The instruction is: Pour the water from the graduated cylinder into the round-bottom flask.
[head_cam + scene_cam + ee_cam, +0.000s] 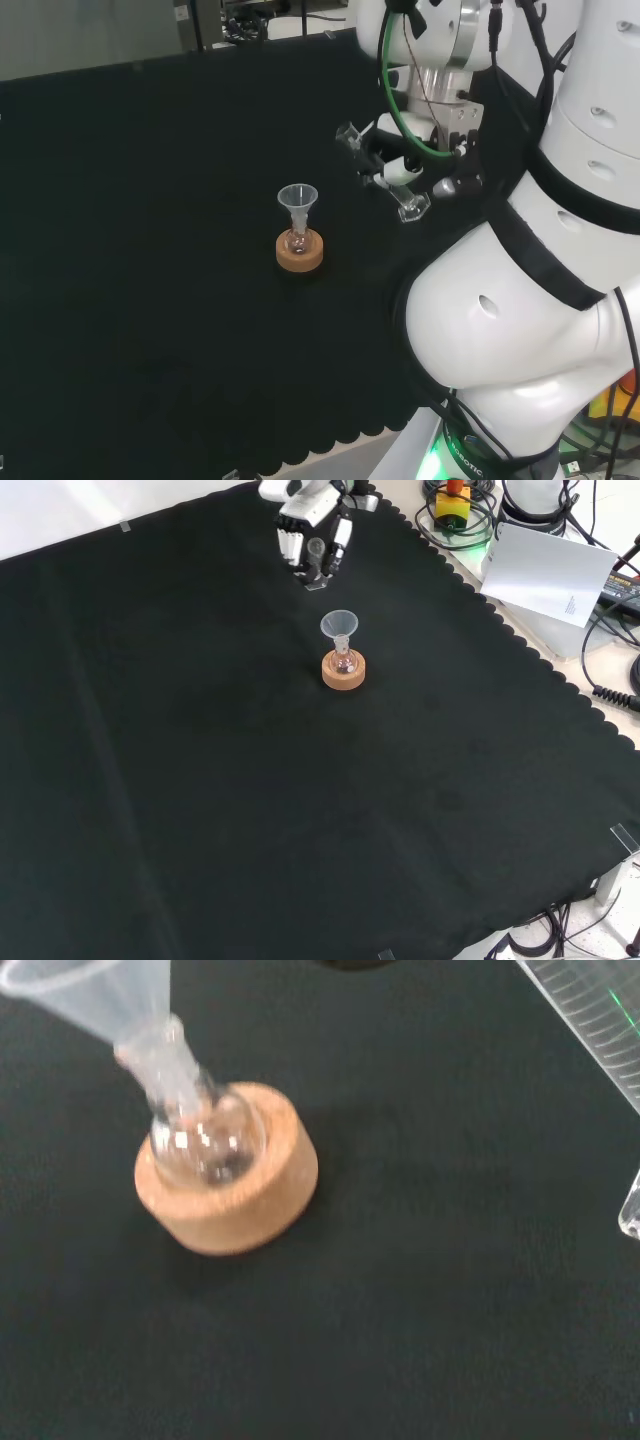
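Note:
A small clear round-bottom flask (pixel 296 241) sits on a cork ring (pixel 300 254) mid-cloth, with a clear funnel (pixel 297 199) in its neck. To its right in the head view, the hand (pixel 398 166) has its fingers curled round a clear graduated cylinder (pixel 380 172), held off the cloth and tilted, mouth toward the flask, hexagonal foot lower right. In the front view the hand (pixel 312 528) with the cylinder (pixel 317 552) hangs beyond the funnel (pixel 339 625) and flask (pixel 345 661). The wrist view has the flask (pixel 204 1138), cork ring (pixel 230 1210), funnel (pixel 95 995) and cylinder wall (pixel 592 1015). I cannot tell any water level.
Black cloth (pixel 300 810) covers the bench, with its scalloped edge on the front view's right. Beyond that edge lie a white sheet of paper (pixel 550 572), cables and a yellow device (pixel 452 502). The arm's white links (pixel 540 290) stand at the head view's right.

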